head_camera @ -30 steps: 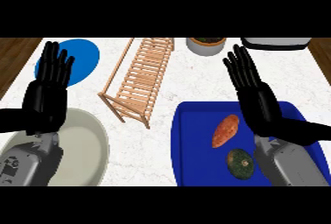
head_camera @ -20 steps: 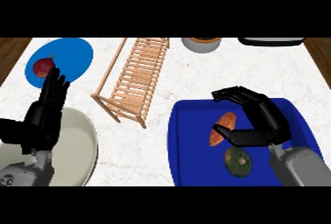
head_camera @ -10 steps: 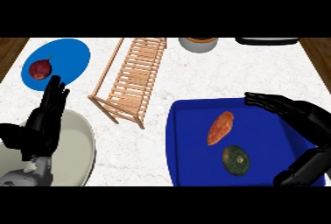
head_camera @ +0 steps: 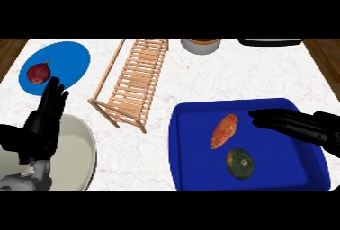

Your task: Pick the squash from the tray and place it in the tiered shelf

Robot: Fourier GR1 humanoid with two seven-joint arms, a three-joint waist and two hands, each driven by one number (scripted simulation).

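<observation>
On the blue tray (head_camera: 189, 148), the dark green squash (head_camera: 240, 163) lay just below an orange sweet potato (head_camera: 224, 130). The right hand (head_camera: 297, 125) hovered beside them, fingers spread. The left hand (head_camera: 44, 120) rested open at the table's left.

Blue plate (head_camera: 69, 58) with red fruit (head_camera: 38, 73); sweet potato (head_camera: 224, 130); pale bowl (head_camera: 81, 155).

White marble counter (head_camera: 199, 81) with blue tray (head_camera: 192, 148), wooden shelf (head_camera: 133, 81), blue plate (head_camera: 66, 63).
</observation>
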